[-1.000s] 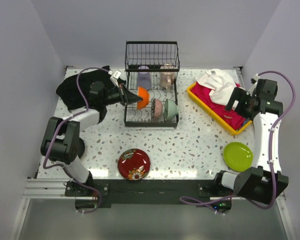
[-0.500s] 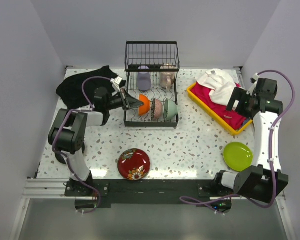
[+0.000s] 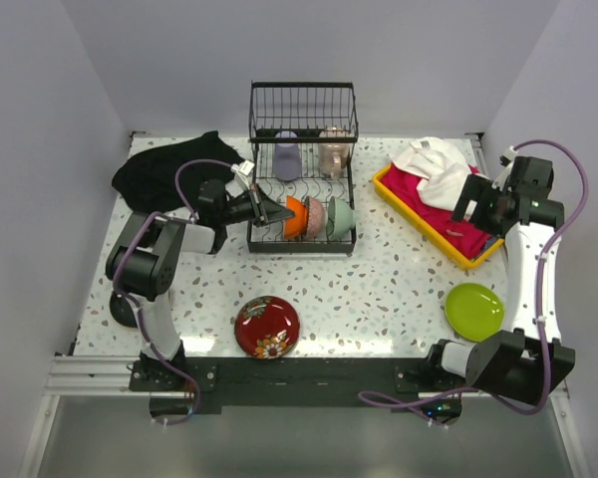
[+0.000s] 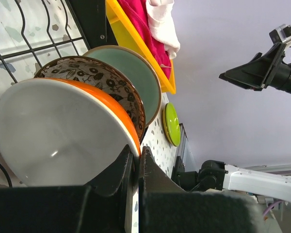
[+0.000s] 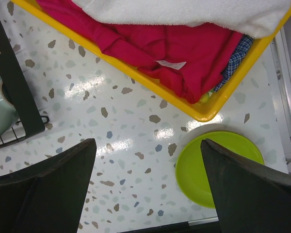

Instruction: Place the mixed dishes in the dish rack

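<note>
From above, the black wire dish rack [image 3: 302, 105] stands at the middle of the worktop's far edge, with a lavender mug [image 3: 287, 156] and a pinkish mug [image 3: 333, 151] at its back. My left gripper [image 3: 269, 211] reaches in from the left side, at an orange bowl [image 3: 292, 216] standing on edge in the lower grid, first in a row with a patterned bowl [image 3: 313, 215] and a pale green bowl [image 3: 341, 216]. A red floral plate [image 3: 267, 326] lies by the near edge, left of centre. A lime green plate [image 3: 474, 311] lies toward the near right corner, and a yellow tray [image 3: 416, 220] of cloths sits toward the far right corner. My right gripper [image 3: 473, 204] hangs over that tray's right end. A black cloth [image 3: 164, 174] fills the far left corner. Only my left wrist view shows the grasp: my left gripper [image 4: 137, 162] is nearly closed, its fingers [image 4: 119, 170] pinching the rim of the orange bowl [image 4: 53, 131], white inside. The patterned bowl [image 4: 97, 77] leans just behind it. Only my right wrist view shows my right gripper [image 5: 146, 143] spread wide and holding nothing, above bare worktop between the tray's [image 5: 150, 82] rim and the lime green plate [image 5: 218, 170].
</note>
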Available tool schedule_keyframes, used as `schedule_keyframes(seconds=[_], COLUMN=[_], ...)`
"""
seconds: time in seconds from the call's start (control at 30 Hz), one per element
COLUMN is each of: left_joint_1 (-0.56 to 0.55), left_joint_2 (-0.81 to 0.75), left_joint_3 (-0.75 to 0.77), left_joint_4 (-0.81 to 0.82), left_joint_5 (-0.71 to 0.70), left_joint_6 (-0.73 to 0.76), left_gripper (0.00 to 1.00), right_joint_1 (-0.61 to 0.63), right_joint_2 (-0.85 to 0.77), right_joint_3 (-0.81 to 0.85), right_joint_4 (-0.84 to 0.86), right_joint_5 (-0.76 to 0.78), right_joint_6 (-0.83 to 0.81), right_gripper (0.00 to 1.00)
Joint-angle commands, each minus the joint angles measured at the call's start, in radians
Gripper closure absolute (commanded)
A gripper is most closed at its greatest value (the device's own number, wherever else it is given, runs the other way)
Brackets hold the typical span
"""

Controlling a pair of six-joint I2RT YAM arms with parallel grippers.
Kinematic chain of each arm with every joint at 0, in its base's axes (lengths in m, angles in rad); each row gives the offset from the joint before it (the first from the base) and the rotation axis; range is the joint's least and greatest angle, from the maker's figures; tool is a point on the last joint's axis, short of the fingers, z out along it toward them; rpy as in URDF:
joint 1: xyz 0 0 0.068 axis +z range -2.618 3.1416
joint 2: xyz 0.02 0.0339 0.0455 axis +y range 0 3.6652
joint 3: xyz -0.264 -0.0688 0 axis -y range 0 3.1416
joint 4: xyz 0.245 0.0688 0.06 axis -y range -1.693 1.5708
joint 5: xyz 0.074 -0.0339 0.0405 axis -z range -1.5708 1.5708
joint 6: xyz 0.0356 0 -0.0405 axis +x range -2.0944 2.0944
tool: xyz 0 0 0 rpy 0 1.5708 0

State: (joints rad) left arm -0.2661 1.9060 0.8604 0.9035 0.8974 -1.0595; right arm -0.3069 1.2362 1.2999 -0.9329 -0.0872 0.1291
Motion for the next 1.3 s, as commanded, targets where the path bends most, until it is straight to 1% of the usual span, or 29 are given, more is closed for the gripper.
schedule_keyframes(seconds=[0.0,0.17,0.3,0.37,0.4,0.43,0.5,0.53,0.6,0.63,0.67,0.7,0.77,0.8,0.87,0.9,0.93,0.97,1.0,1.03,1.13,1.23,1.27], left_joint_1=[0.004,0.022,0.031,0.039,0.041,0.044,0.056,0.062,0.08,0.087,0.1,0.106,0.126,0.134,0.149,0.151,0.151,0.151,0.151,0.151,0.162,0.189,0.203], left_joint_2=[0.005,0.004,0.01,0.005,0.001,-0.013,-0.034,-0.062,-0.093,-0.125,-0.143,-0.162,-0.218,-0.238,-0.294,-0.312,-0.346,-0.364,-0.381,-0.418,-0.491,-0.55,-0.562], left_joint_3=[0.012,-0.027,-0.017,-0.001,0.006,0.025,0.037,0.046,0.052,0.058,0.065,0.072,0.097,0.104,0.123,0.13,0.14,0.143,0.146,0.147,0.138,0.127,0.126], left_joint_4=[0.043,0.003,-0.099,-0.141,-0.197,-0.227,-0.306,-0.334,-0.408,-0.434,-0.463,-0.539,-0.615,-0.69,-0.764,-0.849,-0.888,-0.922,-0.999,-1.029,-1.123,-1.207,-1.232], left_joint_5=[-0.02,-0.041,-0.041,-0.045,-0.049,-0.051,-0.055,-0.06,-0.064,-0.069,-0.075,-0.092,-0.11,-0.132,-0.149,-0.163,-0.167,-0.17,-0.184,-0.193,-0.229,-0.255,-0.255], left_joint_6=[0.006,0.018,0.065,0.09,0.107,0.146,0.191,0.234,0.271,0.312,0.34,0.367,0.455,0.484,0.57,0.601,0.666,0.696,0.722,0.771,0.84,0.88,0.892], left_gripper=[1.0,1.0,1.0,0.92,0.87,0.73,0.64,0.56,0.52,0.5,0.48,0.47,0.45,0.45,0.43,0.43,0.43,0.43,0.42,0.42,0.42,0.42,0.42], right_joint_1=[-0.004,-0.003,-0.004,-0.003,-0.003,-0.003,-0.003,-0.003,-0.004,-0.001,-0.003,-0.001,-0.003,-0.001,0.0,0.0,-0.001,0.002,0.003,0.003,0.015,0.043,0.073], right_joint_2=[-0.024,-0.021,-0.021,-0.021,-0.023,-0.02,-0.015,-0.011,-0.004,0.002,0.006,0.009,0.022,0.025,0.029,0.031,0.031,0.028,0.026,0.025,0.003,-0.024,-0.03], right_joint_3=[-0.014,-0.01,-0.014,-0.011,-0.008,-0.007,-0.004,-0.001,0.005,0.009,0.012,0.021,0.03,0.036,0.038,0.036,0.033,0.029,0.018,0.012,-0.019,-0.05,-0.054], right_joint_4=[0.002,0.003,0.005,0.003,0.003,0.005,0.005,0.005,0.009,0.012,0.013,0.011,0.013,0.011,0.009,0.009,0.009,0.009,0.009,0.011,0.022,0.037,0.042], right_joint_5=[0.015,0.012,0.001,-0.003,-0.006,-0.011,-0.032,-0.042,-0.075,-0.088,-0.097,-0.103,-0.131,-0.141,-0.172,-0.183,-0.192,-0.215,-0.224,-0.233,-0.275,-0.319,-0.327], right_joint_6=[-0.014,-0.013,-0.009,-0.008,-0.008,-0.008,-0.006,-0.006,-0.003,-0.003,-0.002,0.0,0.003,0.003,0.001,-0.002,-0.009,-0.016,-0.022,-0.037,-0.06,-0.072,-0.077], right_gripper=[0.07,0.07,0.07,0.07,0.07,0.07,0.07,0.07,0.07,0.07,0.07,0.07,0.07,0.07,0.07,0.07,0.07,0.07,0.07,0.07,0.09,0.09,0.1])
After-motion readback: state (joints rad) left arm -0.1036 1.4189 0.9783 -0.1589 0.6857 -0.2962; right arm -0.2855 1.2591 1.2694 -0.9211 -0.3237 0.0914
